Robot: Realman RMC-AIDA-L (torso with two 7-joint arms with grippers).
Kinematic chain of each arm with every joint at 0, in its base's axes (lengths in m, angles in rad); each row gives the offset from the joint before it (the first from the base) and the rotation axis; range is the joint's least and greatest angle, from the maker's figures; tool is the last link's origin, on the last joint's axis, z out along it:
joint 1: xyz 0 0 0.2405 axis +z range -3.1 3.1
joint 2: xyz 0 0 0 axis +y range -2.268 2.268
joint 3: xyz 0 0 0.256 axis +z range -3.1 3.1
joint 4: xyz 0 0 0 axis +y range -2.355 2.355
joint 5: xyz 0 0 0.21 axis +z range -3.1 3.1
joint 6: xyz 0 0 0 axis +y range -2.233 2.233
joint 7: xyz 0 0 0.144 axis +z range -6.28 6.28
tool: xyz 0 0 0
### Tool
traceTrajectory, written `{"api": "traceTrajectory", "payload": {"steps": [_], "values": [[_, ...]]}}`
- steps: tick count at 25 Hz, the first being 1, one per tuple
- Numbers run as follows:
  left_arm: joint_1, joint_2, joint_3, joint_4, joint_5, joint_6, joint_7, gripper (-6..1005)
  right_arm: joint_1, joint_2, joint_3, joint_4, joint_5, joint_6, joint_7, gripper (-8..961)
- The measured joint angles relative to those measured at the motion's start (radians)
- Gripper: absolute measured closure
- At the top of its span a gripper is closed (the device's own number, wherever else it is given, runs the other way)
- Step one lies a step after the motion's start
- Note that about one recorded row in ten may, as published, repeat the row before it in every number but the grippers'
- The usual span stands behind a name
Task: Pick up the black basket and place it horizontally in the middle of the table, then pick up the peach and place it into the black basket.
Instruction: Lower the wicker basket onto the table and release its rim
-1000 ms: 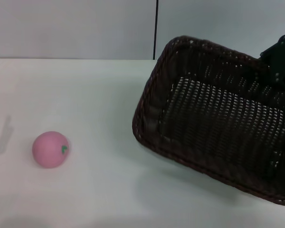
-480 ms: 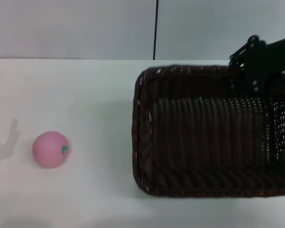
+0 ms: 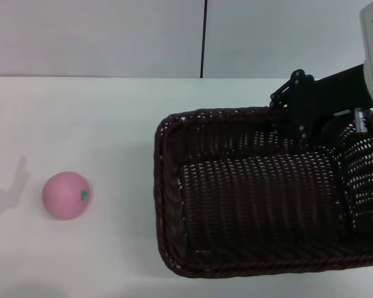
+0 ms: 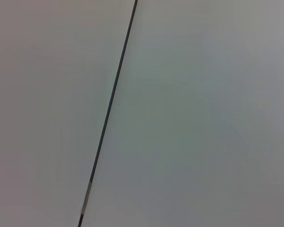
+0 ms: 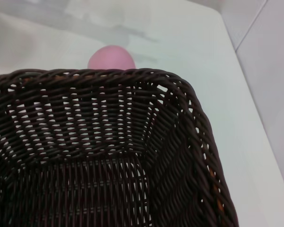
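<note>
1. Since the earlier head frames the black basket (image 3: 261,192) has swung from a tilted, raised pose on the robot's right to a level one, long side across the view, and has shifted toward the table's middle; the peach (image 3: 66,195) has not moved.
2. Nearest the robot, the basket's front rim lies low over the table (image 3: 112,124), though contact cannot be confirmed. It looks light and stiff, its open weave and braided rim giving a firm purchase, so the rim seems the sensible place to hold.
3. On the robot's left, well apart from the basket, the peach sits on the bare tabletop. It seems small, light and smooth; being round, it may roll if nudged, so a grasp across its widest part looks safest.
4. Farther back, the right gripper (image 3: 298,115) sits at the basket's far rim and appears clamped on it, though its fingertips are hidden by the weave.
5. The left gripper is not visible; its wrist camera shows only a pale wall.
6. The tabletop is white, smooth and plain, likely offering little friction.
7. Beyond it stands a pale wall with one dark vertical seam.
</note>
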Motion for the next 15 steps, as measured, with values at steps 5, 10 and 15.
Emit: {"api": "traceTrajectory", "payload": {"steps": [5, 10, 15], "values": [[-0.001, 0.0, 0.01, 0.0, 0.0, -0.006, 0.0, 261, 0.002, 0.001, -0.003, 0.073, 0.032, 0.078, -0.002, 792], [-0.001, 0.0, 0.011, 0.0, 0.0, -0.006, 0.0, 263, 0.008, 0.001, -0.012, 0.134, 0.048, 0.124, -0.003, 772], [-0.005, 0.001, 0.011, 0.0, -0.001, -0.008, 0.0, 265, 0.008, 0.001, -0.04, 0.161, 0.063, 0.161, -0.004, 737]]}}
